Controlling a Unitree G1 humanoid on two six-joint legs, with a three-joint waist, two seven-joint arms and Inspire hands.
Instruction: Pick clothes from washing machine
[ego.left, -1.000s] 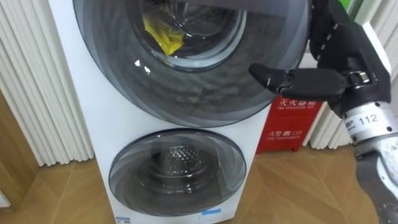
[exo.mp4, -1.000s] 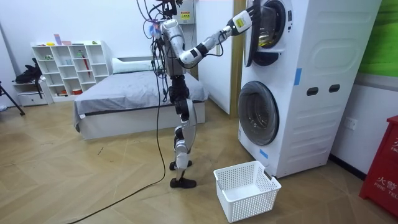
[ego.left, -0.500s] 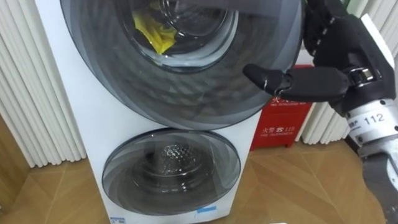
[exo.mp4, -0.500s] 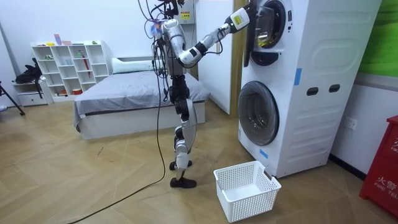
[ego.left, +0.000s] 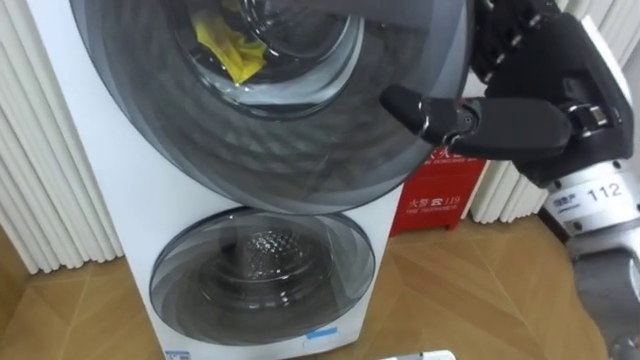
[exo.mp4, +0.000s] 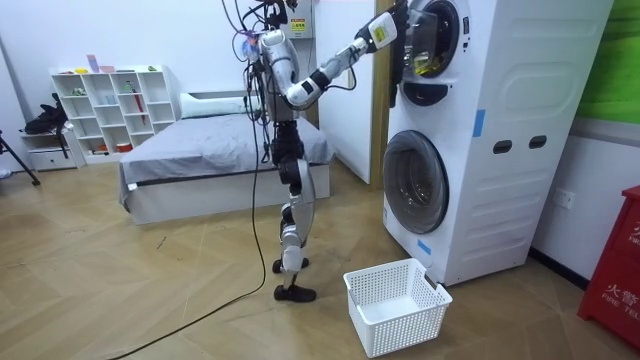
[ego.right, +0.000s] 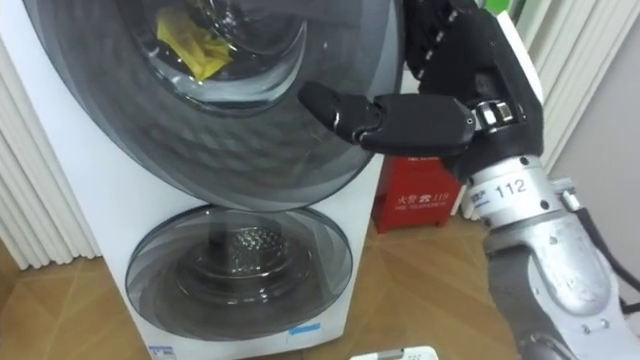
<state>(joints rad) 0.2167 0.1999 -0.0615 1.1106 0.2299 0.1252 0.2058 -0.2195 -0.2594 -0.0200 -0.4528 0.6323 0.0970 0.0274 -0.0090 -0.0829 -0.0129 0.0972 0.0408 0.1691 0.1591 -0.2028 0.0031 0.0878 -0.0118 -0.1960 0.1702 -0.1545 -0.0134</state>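
**Yellow cloth (ego.left: 228, 55) behind the upper door (ego.left: 270, 130)**

The cloth lies inside the washer (exo.mp4: 480, 140), seen through the round glass of the upper door, which stands ajar in the room view. The lower door (ego.left: 262, 275) is shut. A white basket (exo.mp4: 397, 305) sits on the floor (exo.mp4: 200, 320) just beside the washer. The right hand (ego.left: 540, 100) is raised at the upper door's rim, thumb straight across its front. Whether the fingers grip the rim I cannot tell.

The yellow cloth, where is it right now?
In the left eye view the yellow cloth lies upper left, inside the washing machine, seen through its upper door, above the lower door.
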